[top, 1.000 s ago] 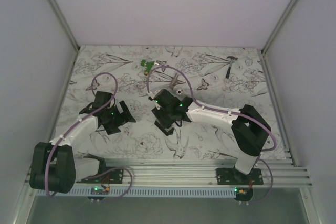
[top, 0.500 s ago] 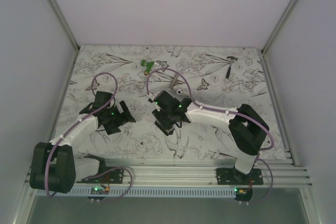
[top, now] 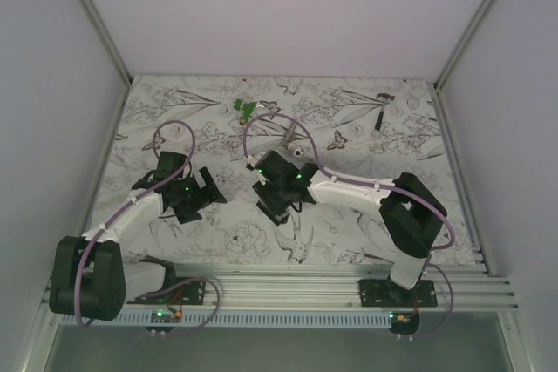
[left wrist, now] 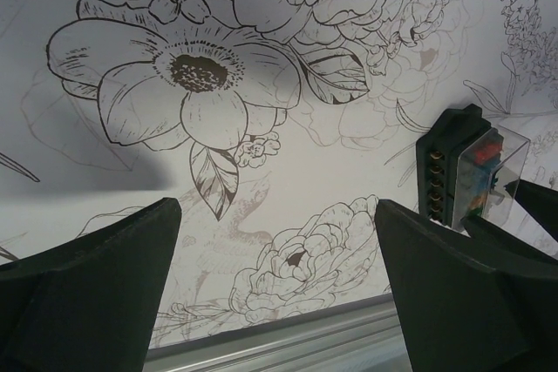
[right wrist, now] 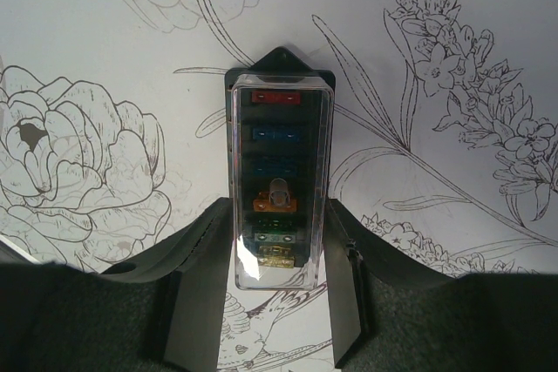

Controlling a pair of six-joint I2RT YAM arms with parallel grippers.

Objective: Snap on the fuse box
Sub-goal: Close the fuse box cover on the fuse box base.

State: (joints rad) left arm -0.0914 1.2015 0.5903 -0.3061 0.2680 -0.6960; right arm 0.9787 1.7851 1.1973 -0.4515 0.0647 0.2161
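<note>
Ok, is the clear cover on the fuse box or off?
On: the clear cover sits over the fuse box, its coloured fuses showing through. Latched, cannot tell.

The left claw point(left wrist: 275, 206) stands spread wide; the right claw point(right wrist: 275, 215) pinches the fuse box point(right wrist: 279, 145) by its sides, arm reaching leftward.

We see a white table cover point(top: 227, 241) printed with black line drawings of flowers, birds and butterflies. The fuse box point(right wrist: 279, 128) has a black base under a clear lid, and through the lid we make out fuses in red, blue, orange, green and yellow. The left arm point(top: 131, 211) and right arm point(top: 349, 189) are white with black joints, small green lights and purple cables point(top: 166, 128). The left gripper point(left wrist: 275, 211) and right gripper point(right wrist: 279, 241) are matt black. A small piece point(top: 246, 109) is bright green. The walls point(top: 288, 15) are pale lilac-grey, and the rail point(top: 288, 289) is silver.
</note>
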